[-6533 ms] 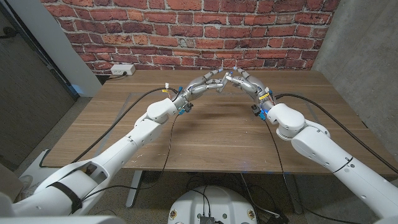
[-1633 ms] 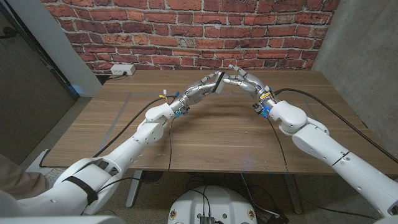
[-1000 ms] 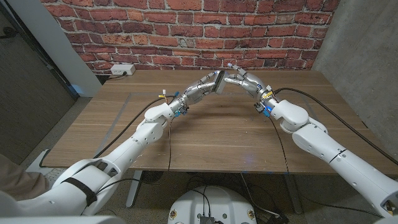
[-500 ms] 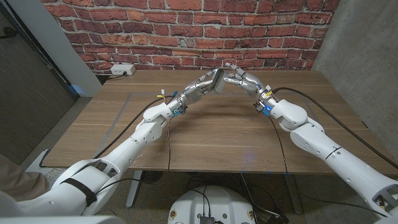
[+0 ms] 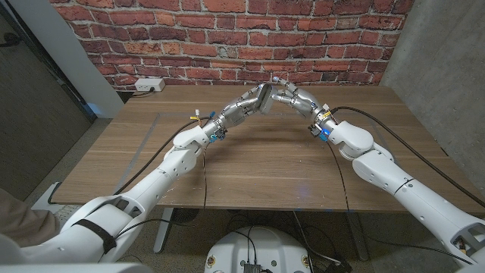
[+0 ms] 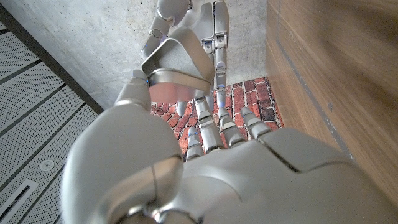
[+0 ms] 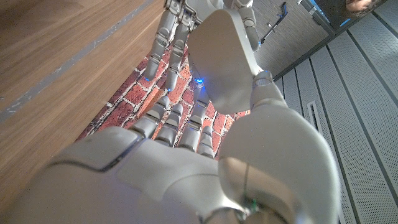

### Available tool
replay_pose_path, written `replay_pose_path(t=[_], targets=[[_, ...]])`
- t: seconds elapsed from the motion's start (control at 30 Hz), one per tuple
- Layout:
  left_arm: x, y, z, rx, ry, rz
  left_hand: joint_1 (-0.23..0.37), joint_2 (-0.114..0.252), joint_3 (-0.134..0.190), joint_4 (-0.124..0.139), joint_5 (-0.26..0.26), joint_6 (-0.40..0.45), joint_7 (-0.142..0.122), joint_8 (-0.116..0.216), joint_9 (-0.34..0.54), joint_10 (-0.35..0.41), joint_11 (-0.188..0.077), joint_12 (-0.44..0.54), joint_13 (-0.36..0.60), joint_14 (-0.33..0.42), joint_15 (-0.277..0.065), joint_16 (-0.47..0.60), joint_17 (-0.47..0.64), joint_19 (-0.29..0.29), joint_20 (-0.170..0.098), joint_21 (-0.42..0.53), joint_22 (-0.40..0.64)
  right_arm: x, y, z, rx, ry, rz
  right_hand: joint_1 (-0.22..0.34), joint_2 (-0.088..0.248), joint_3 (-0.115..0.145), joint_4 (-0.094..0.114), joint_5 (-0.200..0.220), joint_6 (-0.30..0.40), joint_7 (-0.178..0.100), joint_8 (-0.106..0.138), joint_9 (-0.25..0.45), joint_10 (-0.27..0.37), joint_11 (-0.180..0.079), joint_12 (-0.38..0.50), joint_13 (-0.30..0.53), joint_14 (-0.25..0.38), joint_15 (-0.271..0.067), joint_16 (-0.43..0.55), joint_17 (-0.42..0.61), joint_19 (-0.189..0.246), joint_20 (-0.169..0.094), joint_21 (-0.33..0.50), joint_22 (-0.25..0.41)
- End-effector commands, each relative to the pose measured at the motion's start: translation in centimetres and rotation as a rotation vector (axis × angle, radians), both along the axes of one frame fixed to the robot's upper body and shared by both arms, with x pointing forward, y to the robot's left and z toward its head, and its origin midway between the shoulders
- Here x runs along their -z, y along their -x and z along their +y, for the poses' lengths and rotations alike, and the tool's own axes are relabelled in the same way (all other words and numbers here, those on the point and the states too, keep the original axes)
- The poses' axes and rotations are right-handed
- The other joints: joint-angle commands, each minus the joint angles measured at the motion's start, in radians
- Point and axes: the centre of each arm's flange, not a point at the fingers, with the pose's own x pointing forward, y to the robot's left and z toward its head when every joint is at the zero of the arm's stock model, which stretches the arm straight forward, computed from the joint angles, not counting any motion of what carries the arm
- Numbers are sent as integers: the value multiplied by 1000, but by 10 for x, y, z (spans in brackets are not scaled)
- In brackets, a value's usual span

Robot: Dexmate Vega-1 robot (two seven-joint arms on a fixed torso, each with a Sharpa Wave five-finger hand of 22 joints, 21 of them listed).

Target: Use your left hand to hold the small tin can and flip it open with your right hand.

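L robot hand (image 5: 246,105) grips tin (image 5: 265,97), lid open in L wrist

Rectangular wooden table (image 5: 265,163), brown grain running mostly lengthwise, top made of joined panels with a faint seam showing on its left part. Far edge sits near a red brick wall; the right side runs close to a grey concrete wall. White power strip (image 5: 149,85) at the far-left corner, whether on the tabletop or just behind its edge cannot be told. Black cables (image 5: 204,171) from the arms hang over the surface, contact with the wood unclear. The plank surface with its seam lines also shows in the left wrist view (image 6: 336,74) and in the right wrist view (image 7: 56,56).
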Motion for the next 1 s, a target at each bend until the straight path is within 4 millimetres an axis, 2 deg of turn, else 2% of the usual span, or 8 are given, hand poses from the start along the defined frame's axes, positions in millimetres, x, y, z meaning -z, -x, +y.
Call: replay_pose_path(t=[0.03, 0.63, 1.0], targets=[[2, 1, 2, 6, 5, 3, 7, 0, 4, 0, 5, 3, 1, -3, 2, 165, -155, 7, 4, 0, -135, 1, 2, -1, 8, 0, 3, 1, 1, 0, -5, 1, 2, 75, 68, 33, 28, 9, -3, -6, -1, 0, 68, -76, 1, 2, -3, -174, 0, 3, 1, -1, -2, 3], [3, 3, 6, 60, 44, 33, 2, -1, 5, 0, 5, 11, -2, -1, 2, 168, -155, 7, 5, 3, -139, 2, 2, 0, 6, 0, 3, -1, -3, -2, -74, 12, 19, 76, 66, 31, 31, 9, 0, -9, -1, 0, 65, -77, -1, 3, -4, -174, 0, 4, 1, 1, -2, 3], [5, -1, 0, 146, 70, 79, 1, -2, 5, 0, 5, 11, -5, -1, 2, 169, -155, 7, 6, 5, -140, 3, 2, 0, 4, 0, 3, 5, -8, -8, -142, -21, 63, 78, 66, 31, 32, 9, 3, -9, -1, 0, 60, -76, -3, 5, -5, -174, -1, 4, 0, 1, -2, 3]])
